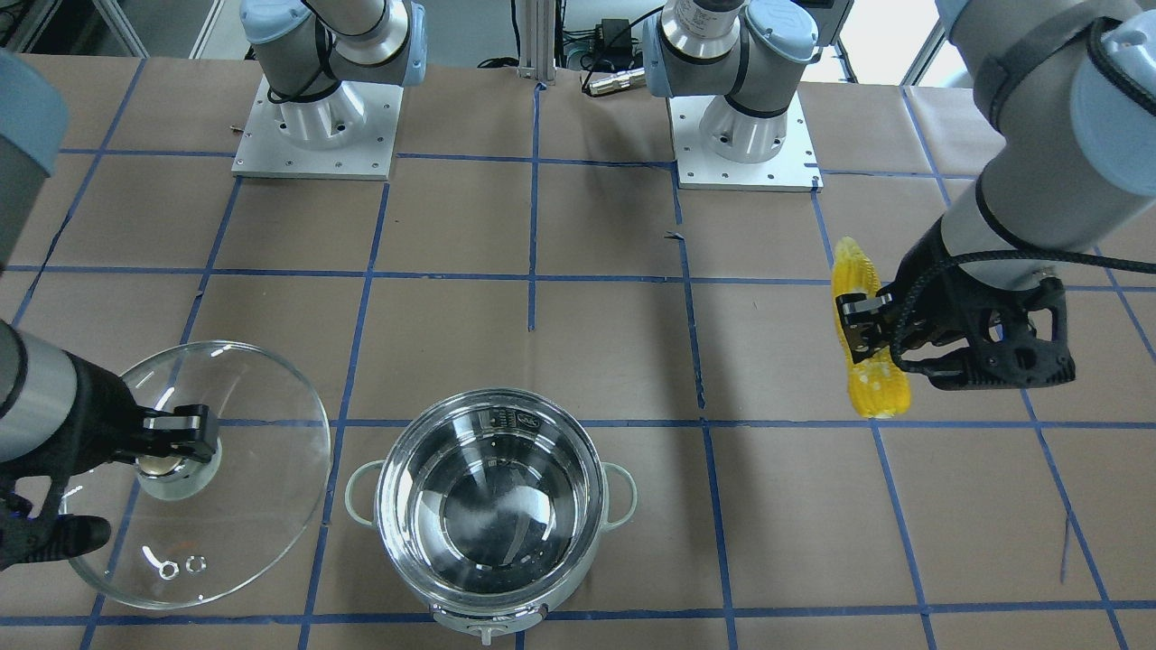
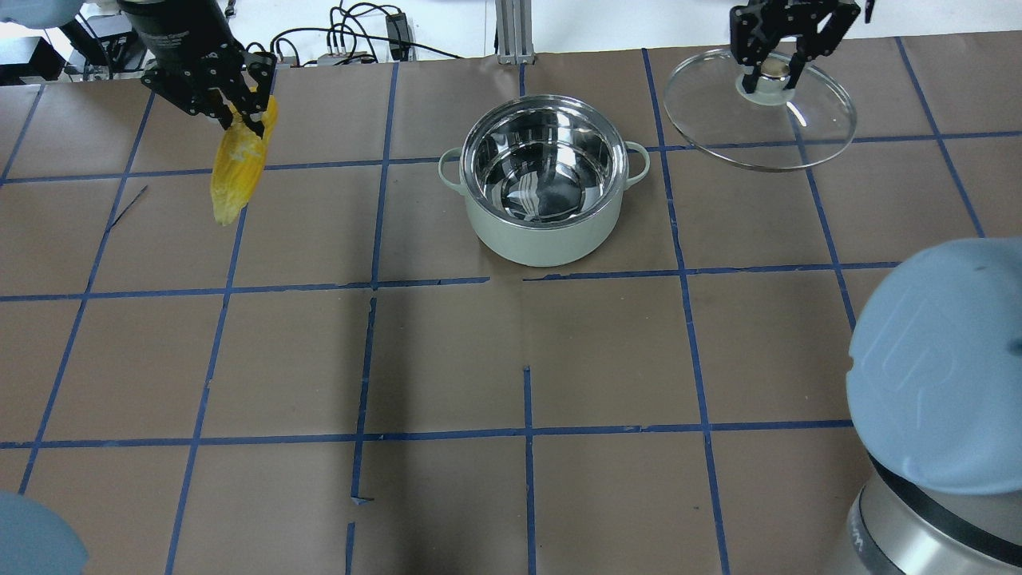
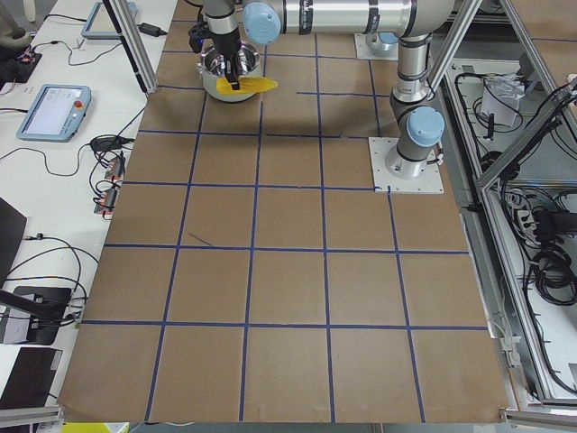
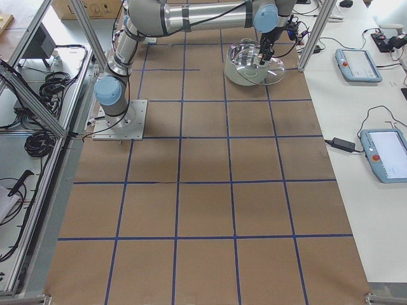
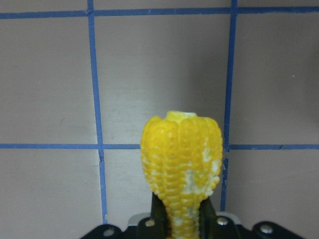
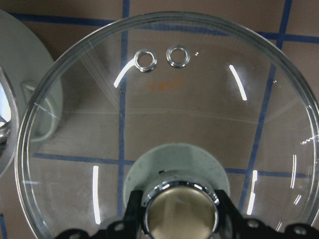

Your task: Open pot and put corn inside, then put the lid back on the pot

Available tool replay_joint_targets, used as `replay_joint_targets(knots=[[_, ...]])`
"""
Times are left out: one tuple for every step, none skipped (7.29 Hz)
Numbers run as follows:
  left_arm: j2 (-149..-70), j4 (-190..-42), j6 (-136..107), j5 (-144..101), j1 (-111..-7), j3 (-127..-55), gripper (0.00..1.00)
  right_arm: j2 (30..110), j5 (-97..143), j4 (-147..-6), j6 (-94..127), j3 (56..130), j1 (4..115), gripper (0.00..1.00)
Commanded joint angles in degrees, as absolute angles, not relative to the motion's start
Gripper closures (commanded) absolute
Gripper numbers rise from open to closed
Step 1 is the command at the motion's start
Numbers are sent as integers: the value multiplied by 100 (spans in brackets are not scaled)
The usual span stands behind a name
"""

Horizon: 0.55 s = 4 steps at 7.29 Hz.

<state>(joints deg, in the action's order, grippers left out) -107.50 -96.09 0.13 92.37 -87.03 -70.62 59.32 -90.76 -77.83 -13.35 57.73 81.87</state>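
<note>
The steel pot [image 1: 492,506] stands open and empty on the table, also in the overhead view [image 2: 546,180]. My left gripper [image 2: 239,108] is shut on the yellow corn [image 2: 239,164] and holds it above the table, well to the pot's left in the overhead view. The corn also shows in the front view [image 1: 867,338] and the left wrist view [image 5: 182,164]. My right gripper [image 2: 770,68] is shut on the knob of the glass lid [image 2: 758,112] and holds it lifted, beside the pot. The lid also shows in the front view [image 1: 244,451] and the right wrist view [image 6: 169,124].
Brown paper with a blue tape grid covers the table [image 2: 511,359]. Both arm bases [image 1: 316,117] stand on white plates at the robot's side. Cables and tablets lie beyond the table's far edge in the side views.
</note>
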Motion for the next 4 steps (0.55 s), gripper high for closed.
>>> replay_joint_targets(knots=[[-11011,-9275,-360,9237,-9243,-6970,98,6405,-9123,-8336,-1687,6797,7866,88],[-11143,-9011,-691,9237,-9655,-6970,98,6677,-9132,-8915,-1687,7438,7866,88],[-11292,-8678,-1190,9237,-10112,-6970,98,7045,-9132,-9365,-1670,8106,7858,88],[-11546,-8414,-1430,9255,-10412,-6952,98,7362,-9123,-9769,-1774,8582,7762,88]])
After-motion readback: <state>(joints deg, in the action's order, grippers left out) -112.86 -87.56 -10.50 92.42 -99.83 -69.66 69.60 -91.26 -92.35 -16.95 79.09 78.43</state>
